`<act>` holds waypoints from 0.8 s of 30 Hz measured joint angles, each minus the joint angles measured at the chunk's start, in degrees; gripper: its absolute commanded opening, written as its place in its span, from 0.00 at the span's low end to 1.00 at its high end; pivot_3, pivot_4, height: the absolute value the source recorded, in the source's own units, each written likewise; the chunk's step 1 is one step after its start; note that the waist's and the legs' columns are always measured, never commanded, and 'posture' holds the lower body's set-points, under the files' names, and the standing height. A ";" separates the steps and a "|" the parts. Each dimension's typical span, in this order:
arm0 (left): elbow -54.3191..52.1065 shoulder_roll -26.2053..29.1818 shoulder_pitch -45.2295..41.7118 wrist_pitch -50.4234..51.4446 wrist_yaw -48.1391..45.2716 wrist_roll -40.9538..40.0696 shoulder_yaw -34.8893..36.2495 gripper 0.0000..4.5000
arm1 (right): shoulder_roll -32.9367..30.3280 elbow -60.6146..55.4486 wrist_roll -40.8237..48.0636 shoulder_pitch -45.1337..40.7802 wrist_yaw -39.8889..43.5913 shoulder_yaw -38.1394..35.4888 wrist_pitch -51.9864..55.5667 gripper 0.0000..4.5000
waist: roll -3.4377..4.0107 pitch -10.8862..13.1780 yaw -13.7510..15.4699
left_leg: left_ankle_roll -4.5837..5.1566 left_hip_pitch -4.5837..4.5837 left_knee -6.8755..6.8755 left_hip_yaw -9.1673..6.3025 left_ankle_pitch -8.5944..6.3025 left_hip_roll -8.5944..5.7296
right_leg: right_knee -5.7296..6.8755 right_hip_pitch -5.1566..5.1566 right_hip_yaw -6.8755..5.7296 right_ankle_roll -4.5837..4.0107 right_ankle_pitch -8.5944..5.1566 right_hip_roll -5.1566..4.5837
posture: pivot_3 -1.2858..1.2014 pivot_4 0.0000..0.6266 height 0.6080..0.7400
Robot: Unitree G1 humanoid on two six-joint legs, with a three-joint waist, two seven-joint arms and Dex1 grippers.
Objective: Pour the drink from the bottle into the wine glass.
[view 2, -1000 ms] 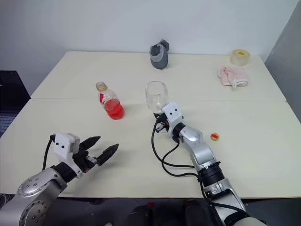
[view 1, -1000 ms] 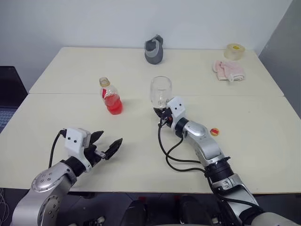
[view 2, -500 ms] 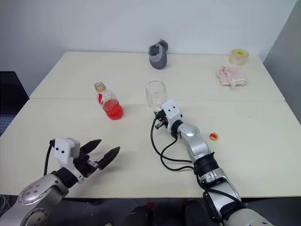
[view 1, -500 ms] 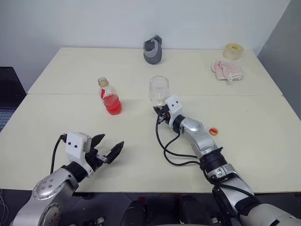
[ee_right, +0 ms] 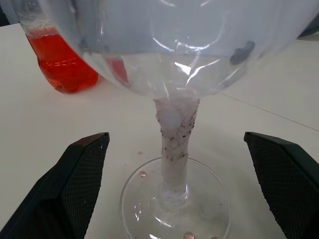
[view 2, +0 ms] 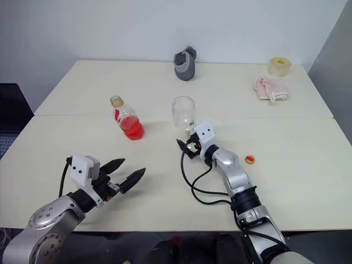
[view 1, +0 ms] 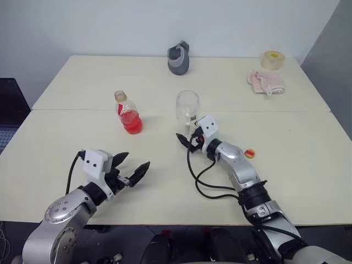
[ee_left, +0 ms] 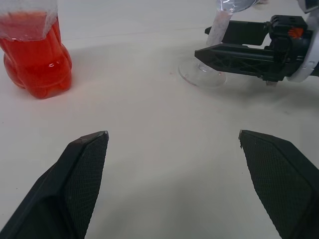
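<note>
Wine glass (view 1: 188, 108) stands upright mid-table, empty. Right gripper (view 1: 186, 139) sits at its foot, fingers spread wide to either side of the stem, touching nothing. Right wrist view adds detail: whitish residue on the stem, droplets on the foot. Bottle (view 1: 128, 113), uncapped and about half full of red drink (ee_left: 36, 62), stands well apart to the left. Left gripper (view 1: 132, 170) hovers nearer the table's front edge, fingers spread, empty.

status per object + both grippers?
bottle: upright, uncapped, partly full of red drink, not held
wine glass: upright on the table, empty, not gripped
left gripper: open, holding nothing
right gripper: open, fingers either side of the glass stem
small cap: lying on the table, loose
cloth: crumpled
</note>
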 measured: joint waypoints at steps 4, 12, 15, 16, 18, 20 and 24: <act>1.17 -0.03 -0.70 -0.12 0.02 0.20 -0.13 1.00 | -2.34 -8.11 0.63 4.96 1.30 0.09 4.69 0.99 | 0.00 0.00 0.03 | 0.00 0.00 0.01 -0.01 0.00 0.01 | -0.01 0.00 0.06 0.01 0.00 -0.02 | 0.52 0.24 1.00; 6.86 -3.44 -4.62 -1.51 6.14 4.73 -0.33 1.00 | -11.73 -29.14 4.55 14.83 6.17 -0.13 15.05 0.99 | -0.02 -0.01 0.69 | 0.06 0.00 0.02 -0.04 -0.03 -0.01 | -0.04 0.03 -0.02 0.02 0.00 -0.01 | 0.52 0.24 1.00; 10.11 -5.54 -6.85 -3.91 8.77 7.97 -1.37 1.00 | -16.58 -37.81 8.18 19.55 9.29 -0.85 18.35 0.99 | -0.01 0.00 0.99 | 0.05 -0.02 0.03 -0.04 -0.03 -0.01 | -0.06 0.05 -0.02 0.02 0.00 -0.04 | 0.52 0.24 1.00; 10.99 -6.06 -7.38 -4.60 9.42 8.79 -1.66 1.00 | -17.88 -40.33 9.99 20.69 10.68 -1.28 19.24 0.99 | -0.01 0.00 1.02 | 0.05 -0.03 0.03 -0.04 -0.03 -0.01 | -0.07 0.05 -0.02 0.02 0.00 -0.04 | 0.52 0.24 1.00; 13.53 -6.45 -8.87 -6.67 9.56 10.71 -2.42 1.00 | -20.60 -45.97 14.83 23.05 14.06 -2.55 20.93 0.99 | -0.03 -0.01 1.01 | 0.06 -0.02 0.03 -0.03 -0.03 -0.02 | -0.07 0.06 -0.04 0.03 0.00 -0.02 | 0.52 0.24 1.00; 15.72 -6.43 -10.49 -8.75 9.21 12.33 -3.53 1.00 | -21.89 -49.65 18.52 24.70 15.87 -3.81 21.93 0.99 | -0.03 -0.01 0.98 | 0.13 0.00 0.03 -0.03 -0.07 -0.03 | -0.06 0.08 -0.05 0.03 0.00 -0.01 | 0.52 0.24 1.00; 20.45 -6.18 -13.57 -11.95 6.67 14.09 -5.36 1.00 | -22.94 -52.26 23.02 25.05 16.54 -5.13 23.31 0.99 | -0.03 -0.01 0.91 | 0.16 0.03 0.04 -0.03 -0.07 -0.06 | -0.05 0.09 -0.08 0.02 0.00 0.03 | 0.52 0.24 1.00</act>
